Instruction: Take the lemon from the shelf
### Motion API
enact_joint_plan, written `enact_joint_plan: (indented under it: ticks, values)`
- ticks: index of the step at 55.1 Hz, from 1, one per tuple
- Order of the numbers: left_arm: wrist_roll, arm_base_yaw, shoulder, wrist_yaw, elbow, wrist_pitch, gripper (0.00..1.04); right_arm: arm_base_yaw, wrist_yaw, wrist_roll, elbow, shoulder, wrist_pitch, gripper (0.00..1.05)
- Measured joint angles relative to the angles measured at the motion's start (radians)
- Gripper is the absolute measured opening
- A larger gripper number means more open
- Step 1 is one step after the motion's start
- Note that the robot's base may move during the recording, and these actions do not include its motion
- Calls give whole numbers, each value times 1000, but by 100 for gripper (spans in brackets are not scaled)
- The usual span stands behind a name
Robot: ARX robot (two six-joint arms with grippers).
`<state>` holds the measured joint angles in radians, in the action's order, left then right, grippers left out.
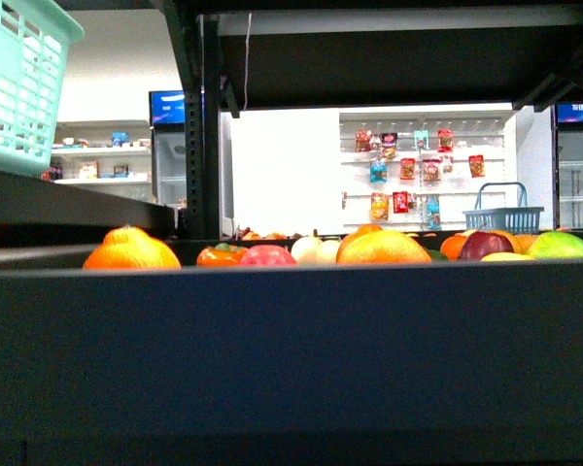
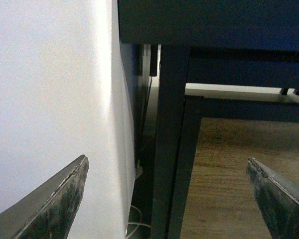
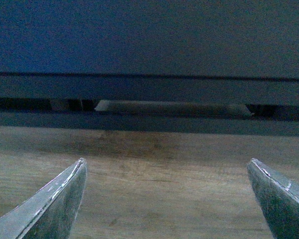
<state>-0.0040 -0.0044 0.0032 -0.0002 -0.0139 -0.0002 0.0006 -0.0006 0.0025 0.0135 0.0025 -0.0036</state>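
The shelf's black tray lip (image 1: 291,340) fills the lower front view. Several fruits show just above it: oranges (image 1: 131,252), a red one (image 1: 266,256), a pale one (image 1: 316,249) and a green one (image 1: 562,245). A low yellow fruit (image 1: 506,256) at the right may be the lemon; I cannot tell for sure. Neither gripper shows in the front view. My left gripper (image 2: 167,172) is open and empty beside a black shelf post (image 2: 170,149). My right gripper (image 3: 167,169) is open and empty over the wood-grain panel (image 3: 154,199).
A mint basket (image 1: 19,78) sits on a tier at the upper left. A blue basket (image 1: 503,209) and white wall shelving with snack packets (image 1: 418,165) stand far behind. A white surface (image 2: 50,99) lies beside the left gripper.
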Motion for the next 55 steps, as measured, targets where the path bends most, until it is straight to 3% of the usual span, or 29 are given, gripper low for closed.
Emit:
enact_joint_plan:
  ticks: [55]
  values:
    - [0,0,0,0,0,0,97,0,1,1,0,0,0,97]
